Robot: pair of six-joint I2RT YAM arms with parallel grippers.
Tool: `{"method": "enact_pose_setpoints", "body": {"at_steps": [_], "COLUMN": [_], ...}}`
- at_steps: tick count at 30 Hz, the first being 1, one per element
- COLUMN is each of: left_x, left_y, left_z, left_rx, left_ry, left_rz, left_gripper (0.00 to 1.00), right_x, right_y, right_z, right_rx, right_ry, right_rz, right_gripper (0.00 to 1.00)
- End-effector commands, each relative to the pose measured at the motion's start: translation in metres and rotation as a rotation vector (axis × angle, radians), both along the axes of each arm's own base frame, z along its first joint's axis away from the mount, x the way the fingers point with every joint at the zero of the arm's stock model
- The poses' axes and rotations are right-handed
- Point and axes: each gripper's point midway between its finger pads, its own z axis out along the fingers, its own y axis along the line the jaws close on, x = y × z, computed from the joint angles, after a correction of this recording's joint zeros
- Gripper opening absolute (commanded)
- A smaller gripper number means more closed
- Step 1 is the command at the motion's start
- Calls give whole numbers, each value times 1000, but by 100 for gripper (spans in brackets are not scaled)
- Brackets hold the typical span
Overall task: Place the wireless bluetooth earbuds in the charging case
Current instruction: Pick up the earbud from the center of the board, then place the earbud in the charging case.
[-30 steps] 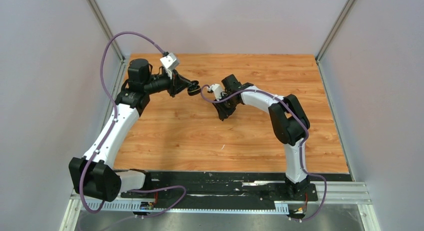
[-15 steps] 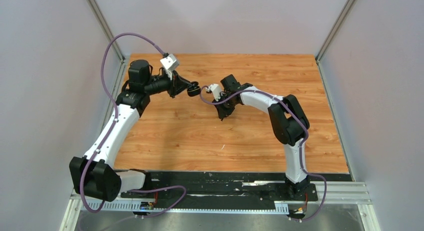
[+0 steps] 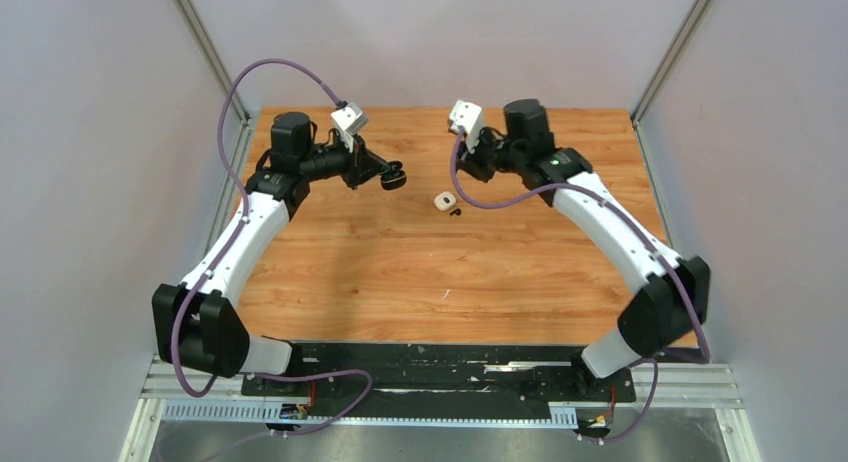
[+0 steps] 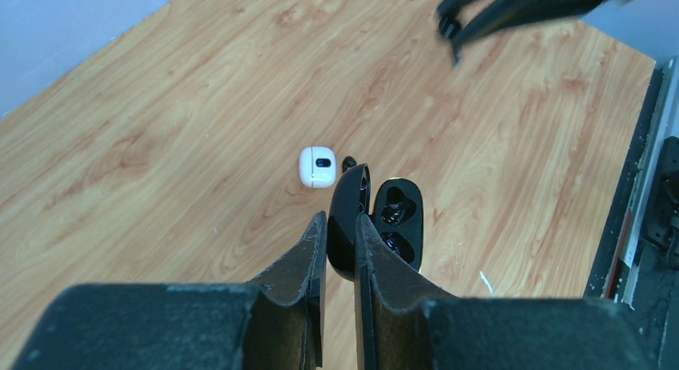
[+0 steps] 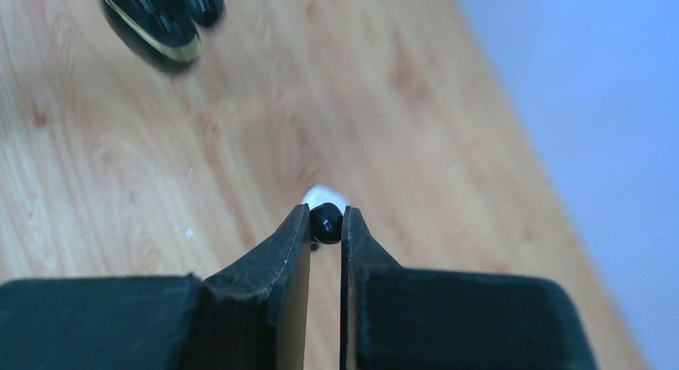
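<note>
My left gripper (image 4: 340,226) is shut on the lid of an open black charging case (image 4: 398,222), holding it above the table (image 3: 393,175). Its two glossy wells face the left wrist camera. Whether anything sits in them I cannot tell. My right gripper (image 5: 326,218) is shut on a tiny black earbud (image 5: 326,220), raised over the back of the table (image 3: 474,160). A second black earbud (image 3: 456,212) lies on the wood beside a small white case (image 3: 444,201). Both also show in the left wrist view, the earbud (image 4: 349,162) just right of the white case (image 4: 318,166).
The wooden table (image 3: 400,272) is walled in by grey panels on three sides. A pale sliver (image 3: 445,294) lies near the front middle. A black strip runs along the near edge by the arm bases.
My right arm has lifted off the table and swung back and up with the black earbud pinched in its jaws, uncovering the white case. The left gripper shifted slightly with the black case.
</note>
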Motion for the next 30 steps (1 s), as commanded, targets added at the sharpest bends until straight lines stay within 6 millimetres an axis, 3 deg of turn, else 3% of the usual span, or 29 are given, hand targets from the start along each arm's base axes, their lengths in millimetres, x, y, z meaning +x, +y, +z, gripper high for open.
{"method": "enact_pose_setpoints", "body": {"at_steps": [1,5,8,18,30], "left_x": [0,-4,-8,-18,-39], "left_y": [-19,-30,-36,-46,-53], "left_z": [36,45,56,77,87], "left_rx": [-34,-48,-66,-102,-152], "left_ry": [-93,-107,-134,-151,-119], "left_rz": [-70,-111,-131,-157,-258], "left_gripper": [0,0,0,0,0], "right_x": [-16,-35,-45,-68,-75], "right_y": [11,21,34,61,64], "right_z": [105,157,170,159,148], "right_rx": [161,239,245,221,160], "right_ry": [-362,-525,-585,-676,-787], "right_rz": [170,257,319,471,556], "right_gripper": [0,0,0,0,0]}}
